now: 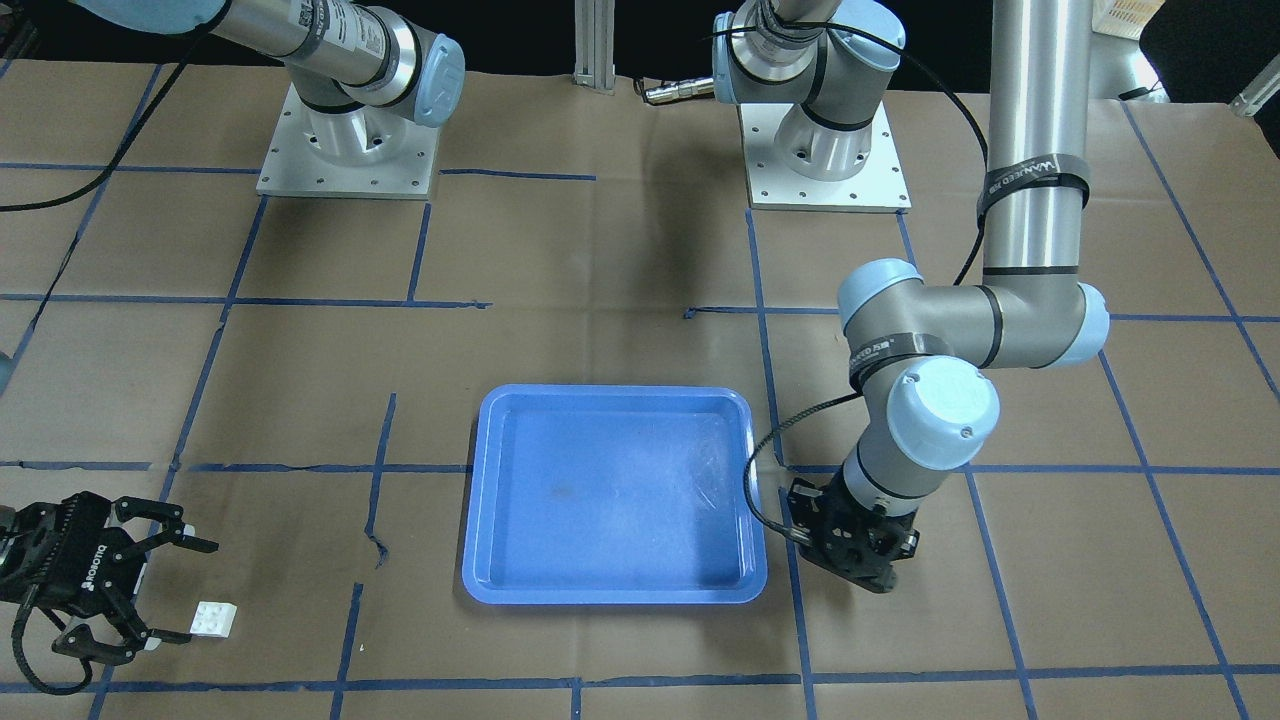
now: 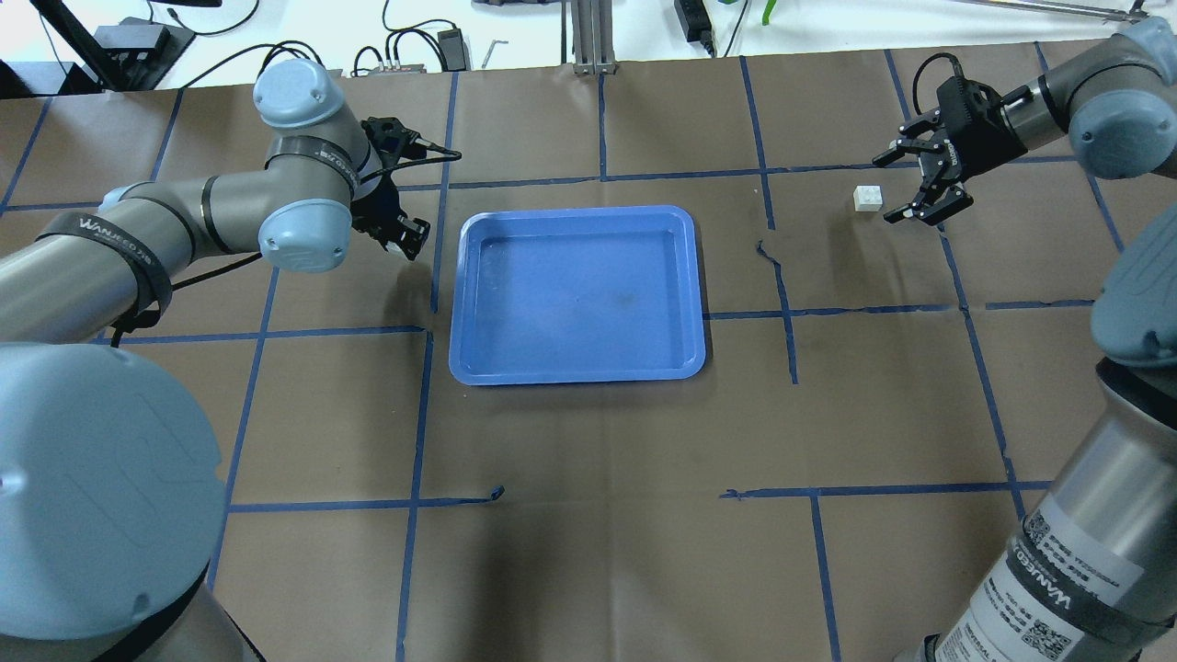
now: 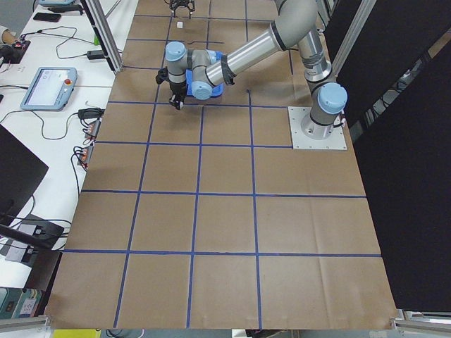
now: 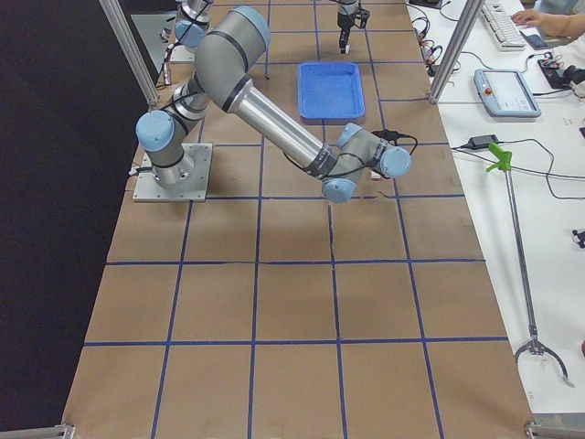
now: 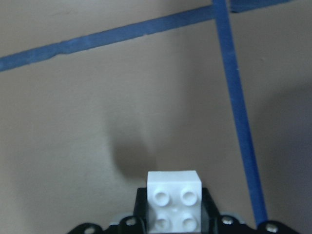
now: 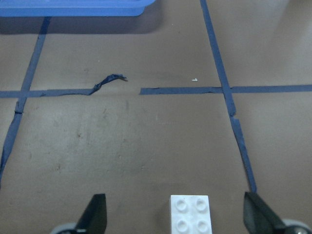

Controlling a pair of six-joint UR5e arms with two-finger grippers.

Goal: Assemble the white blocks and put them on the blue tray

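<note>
The blue tray (image 2: 577,213) lies at mid-table with nothing in it, and also shows in the front view (image 1: 615,392). My left gripper (image 2: 405,241) hangs just off the tray's left side. In the left wrist view it is shut on a white block (image 5: 174,207), studs up, held above the paper over its own shadow. The other white block (image 2: 867,198) sits on the table far to the tray's right, and also shows in the front view (image 1: 215,618). My right gripper (image 2: 885,189) is open, low, right beside it. In the right wrist view that block (image 6: 190,213) lies between the spread fingers (image 6: 95,217).
Brown paper with a grid of blue tape lines (image 2: 782,276) covers the table. Both arm bases (image 1: 345,150) stand at the robot's edge. My left arm's elbow (image 1: 940,410) hangs beside the tray. An operator's desk with a tablet (image 4: 507,91) stands beyond the table.
</note>
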